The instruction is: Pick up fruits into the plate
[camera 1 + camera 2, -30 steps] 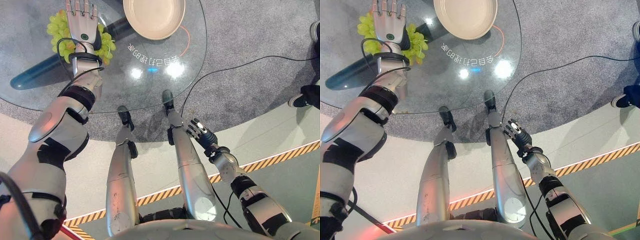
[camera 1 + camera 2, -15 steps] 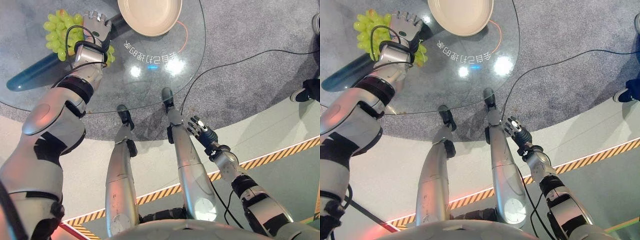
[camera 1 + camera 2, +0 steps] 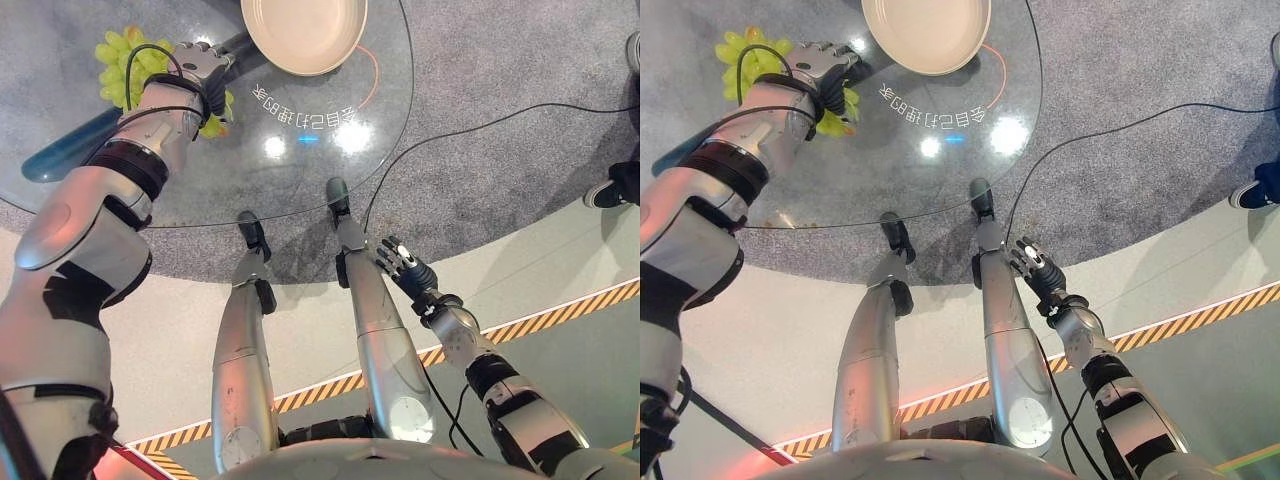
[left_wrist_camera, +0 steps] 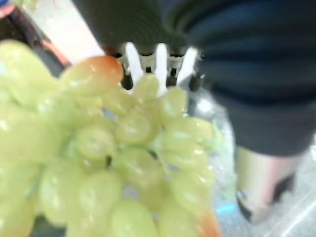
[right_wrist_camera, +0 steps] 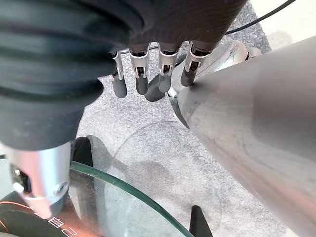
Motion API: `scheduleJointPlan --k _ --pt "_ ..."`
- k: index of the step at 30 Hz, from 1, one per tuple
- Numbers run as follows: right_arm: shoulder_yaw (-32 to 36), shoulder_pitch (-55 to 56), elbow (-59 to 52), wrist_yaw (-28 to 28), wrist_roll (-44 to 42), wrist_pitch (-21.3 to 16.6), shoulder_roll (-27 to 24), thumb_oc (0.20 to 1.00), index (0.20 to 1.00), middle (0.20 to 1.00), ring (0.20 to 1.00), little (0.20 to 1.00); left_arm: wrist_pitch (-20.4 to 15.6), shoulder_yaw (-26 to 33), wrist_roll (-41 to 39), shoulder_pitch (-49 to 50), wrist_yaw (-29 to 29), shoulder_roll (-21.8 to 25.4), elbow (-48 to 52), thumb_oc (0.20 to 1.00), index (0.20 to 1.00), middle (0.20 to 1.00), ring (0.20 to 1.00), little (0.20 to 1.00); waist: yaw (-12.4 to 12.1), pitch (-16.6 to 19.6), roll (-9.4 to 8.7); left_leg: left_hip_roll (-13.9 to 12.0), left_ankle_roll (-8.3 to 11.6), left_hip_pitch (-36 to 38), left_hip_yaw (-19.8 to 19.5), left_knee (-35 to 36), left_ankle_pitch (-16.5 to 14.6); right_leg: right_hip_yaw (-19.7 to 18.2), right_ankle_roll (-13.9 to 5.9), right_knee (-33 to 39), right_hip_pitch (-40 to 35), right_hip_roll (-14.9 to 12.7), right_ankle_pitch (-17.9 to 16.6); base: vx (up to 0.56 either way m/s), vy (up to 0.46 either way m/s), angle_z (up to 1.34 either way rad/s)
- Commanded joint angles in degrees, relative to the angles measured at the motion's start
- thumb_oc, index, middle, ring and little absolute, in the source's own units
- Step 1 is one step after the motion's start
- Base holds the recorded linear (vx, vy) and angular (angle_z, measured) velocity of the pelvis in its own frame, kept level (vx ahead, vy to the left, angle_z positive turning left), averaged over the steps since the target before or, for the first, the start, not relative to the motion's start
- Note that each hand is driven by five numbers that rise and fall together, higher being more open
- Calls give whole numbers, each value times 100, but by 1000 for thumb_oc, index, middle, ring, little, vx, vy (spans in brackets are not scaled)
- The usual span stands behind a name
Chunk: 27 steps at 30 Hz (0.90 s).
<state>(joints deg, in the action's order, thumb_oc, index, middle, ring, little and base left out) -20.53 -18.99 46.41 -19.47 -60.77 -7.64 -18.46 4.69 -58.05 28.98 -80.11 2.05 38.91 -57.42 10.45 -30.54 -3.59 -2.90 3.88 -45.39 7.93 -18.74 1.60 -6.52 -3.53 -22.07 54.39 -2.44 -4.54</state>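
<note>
Looking down through the left eye view, I see a round glass table [image 3: 300, 170] with my left hand [image 3: 197, 62] reaching across its far left part. That hand sits on top of a bunch of green grapes [image 3: 118, 62], fingers open over the side of the bunch nearest the plate. The cream plate [image 3: 303, 32] lies empty at the table's far edge, near the grapes but apart from them. White lettering on the glass sits just this side of the plate. My right hand [image 3: 403, 263] hangs low beside the table's near edge, off the glass, fingers loosely straight and holding nothing. A person's dark shoe [image 3: 603, 193] shows on the grey carpet at the right.

Right eye view: same layout. Grapes [image 3: 748, 56] under the left hand [image 3: 823, 62], plate [image 3: 926, 32] beyond and to the right of them.

Left wrist view: grapes [image 4: 123, 158] press right up against the camera, with the silver fingers [image 4: 160, 61] open beyond the bunch. I read that as an open hand over the grapes.

Right wrist view: right hand's fingers [image 5: 165, 64] hang relaxed and slightly bent, nothing in them. Table rim [image 5: 133, 192] below, carpet past it.
</note>
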Motion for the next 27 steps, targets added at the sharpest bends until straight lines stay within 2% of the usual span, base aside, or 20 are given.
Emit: scheduleJointPlan --k 1,10,13,14,22,23,24,27 --pt "8 727 -367 -209 -196 -79 -185 1000 1000 1000 1000 1000 -203 401 -442 943 436 45 -18 1000 1000 1000 1000 1000 211 74 343 541 -338 -95 -388 -266 -565 544 196 -87 -190 526 450 -31 19 1" --pt "-23 755 -458 -118 -194 -93 -147 1000 1000 1000 1000 1000 -206 782 -1025 1100 125 72 148 1000 1000 1000 1000 1000 133 74 349 562 -381 -55 -420 -146 -511 544 193 -19 -210 543 416 -23 7 1" --pt "-14 773 -494 -102 -189 -100 -143 1000 1000 1000 1000 1000 -263 866 -905 1112 132 108 198 1000 1000 1000 1000 1000 116 74 358 576 -376 -16 -434 -109 -491 547 184 27 -256 539 394 -45 1 1" --pt "25 647 -526 -67 -190 -82 -160 1000 1000 1000 1000 1000 -263 871 -570 1000 129 187 229 1000 1000 1000 1000 1000 122 74 360 589 -380 -178 -372 -18 -255 555 212 129 -96 517 159 -102 -6 4" --pt "37 600 -448 -123 -262 -63 -201 1000 1000 1000 1000 1000 -44 487 940 778 57 402 360 1000 1000 1000 1000 1000 95 74 377 586 -373 -141 -359 32 -242 565 173 232 -142 453 94 -24 11 4" --pt "39 593 -431 -136 -268 -60 -206 1000 1000 1000 1000 1000 41 459 904 749 -16 408 374 1000 1000 1000 1000 1000 98 74 372 592 -372 -148 -358 23 -247 564 174 237 -135 451 87 0 0 0" --pt "23 601 -392 -153 -284 -93 -191 1000 1000 1000 1000 1000 258 505 595 754 -338 417 438 1000 1000 1000 1000 1000 87 74 366 595 -377 -144 -361 22 -256 557 171 246 -143 445 87 0 0 0" --pt "-3 662 -356 -173 -303 -147 -131 1000 1000 1000 1000 1000 464 906 -200 816 -1250 361 529 1000 1000 1000 1000 1000 52 74 353 600 -405 -128 -375 14 -273 552 170 204 -152 452 122 0 0 0"
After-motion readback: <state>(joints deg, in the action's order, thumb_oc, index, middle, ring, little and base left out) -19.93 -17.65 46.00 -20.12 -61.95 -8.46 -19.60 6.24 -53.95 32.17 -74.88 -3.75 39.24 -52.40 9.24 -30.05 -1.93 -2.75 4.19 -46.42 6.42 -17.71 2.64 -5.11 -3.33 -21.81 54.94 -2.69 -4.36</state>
